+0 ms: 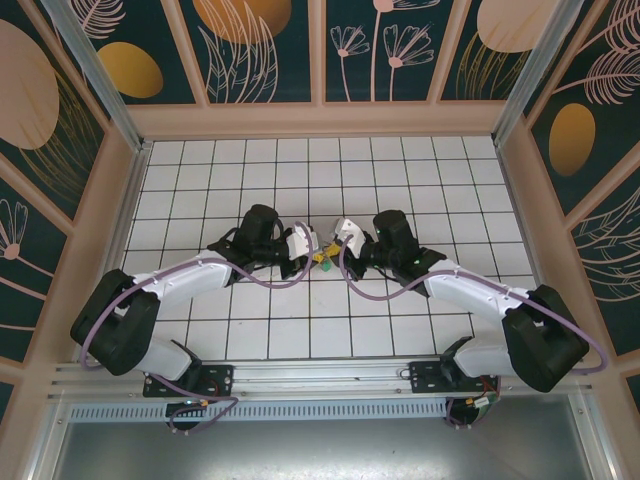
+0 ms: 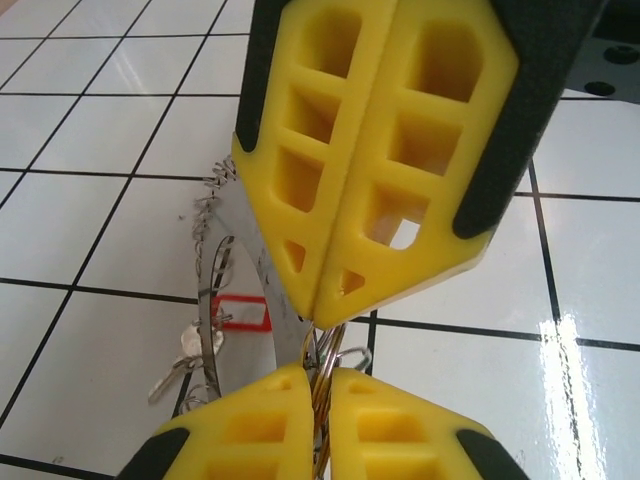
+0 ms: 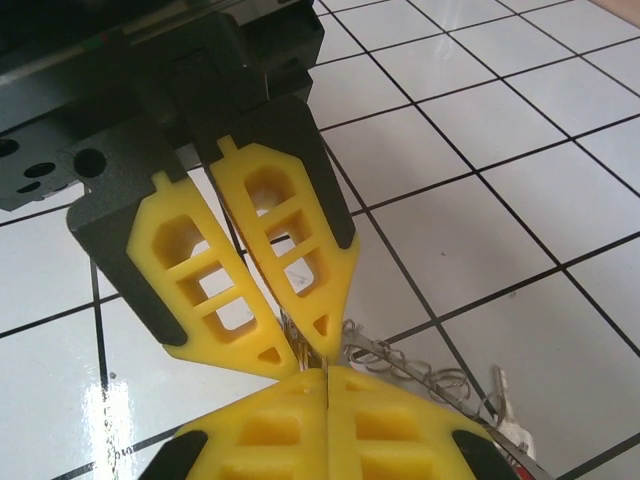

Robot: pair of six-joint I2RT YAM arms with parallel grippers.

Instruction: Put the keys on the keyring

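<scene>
Tip to tip at middle of worktop [image 1: 300, 180]: left gripper [image 2: 318, 385], right gripper [image 3: 327, 375]. Both pairs of fingers pressed together, pinching keyring [image 2: 245, 240] at rim. Keyring standing on edge, not flat. Grey band slanting from fingertips up-left in left wrist view. Keys [image 2: 185, 352] with red tag [image 2: 240, 312] just beside band.

Left arm [image 1: 190, 272]: white link shells, black joint housings, bulky black shoulder block. Right arm [image 1: 470, 290]: same white-and-black build. Purple cable [image 1: 265, 283] is looped along each arm. Black base plate [image 1: 195, 380] is fitted under each shoulder. Left gripper [image 2: 305, 378]: yellow fingers moulded with rectangular and triangular pockets, backed by black outer shells. Right gripper [image 3: 328, 372]: identical yellow pocketed fingers, black edging. Round holes are seen in black housing [image 3: 60, 150] behind left fingers.
</scene>
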